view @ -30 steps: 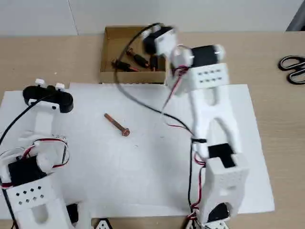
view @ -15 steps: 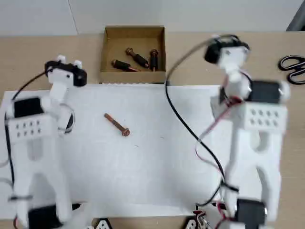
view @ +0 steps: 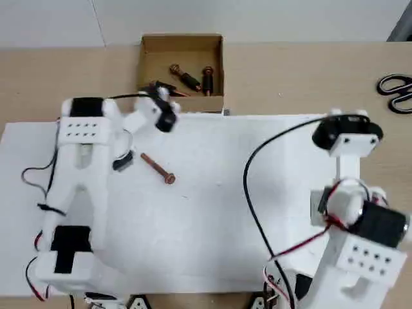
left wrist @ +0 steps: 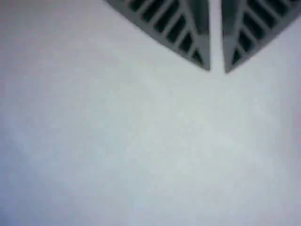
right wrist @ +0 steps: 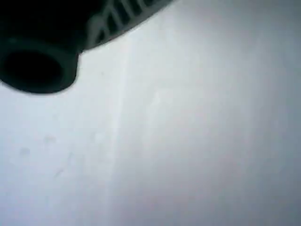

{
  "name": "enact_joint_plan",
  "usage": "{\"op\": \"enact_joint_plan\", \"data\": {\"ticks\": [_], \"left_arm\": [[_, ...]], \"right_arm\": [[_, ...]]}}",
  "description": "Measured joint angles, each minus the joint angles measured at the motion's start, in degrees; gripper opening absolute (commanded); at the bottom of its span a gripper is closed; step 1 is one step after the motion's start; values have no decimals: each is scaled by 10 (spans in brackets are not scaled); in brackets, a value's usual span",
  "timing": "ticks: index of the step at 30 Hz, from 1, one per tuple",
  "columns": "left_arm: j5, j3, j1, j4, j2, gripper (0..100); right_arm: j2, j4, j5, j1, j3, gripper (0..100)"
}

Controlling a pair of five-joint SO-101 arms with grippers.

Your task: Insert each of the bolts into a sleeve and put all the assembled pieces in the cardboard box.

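Plainly, the slim copper-coloured bolt [view: 158, 168] lies bare and slanted on the white paper sheet [view: 225, 212], not yet sleeved, so it is probably the last piece to do; behind it the open brown cardboard box [view: 183, 40] holds three dark-sleeved bolts [view: 187, 79], seemingly finished work; the left gripper [left wrist: 217, 69] hangs over blank sheet, closed to a thin slit with nothing in it; the right gripper [view: 346, 134] sits well apart, likely keeping clear; how wide it stands I cannot tell.

Your right arm [view: 351, 212] has left the cardboard box [view: 182, 40] for the right side. Your left arm [view: 80, 148] swung in toward the bolt [view: 158, 168].
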Motion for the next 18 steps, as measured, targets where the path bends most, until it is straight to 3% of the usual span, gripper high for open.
{"op": "enact_joint_plan", "data": {"ticks": [5, 8, 18], "left_arm": [[-104, -37, 38, -1, 6, 15], [-157, -48, 62, 0, 11, 79], [-236, -52, 104, 0, 17, 130]], "right_arm": [[-27, 1, 18, 20, 17, 4], [-27, -1, 22, 30, 33, 4], [-27, -11, 22, 30, 52, 4]]}}
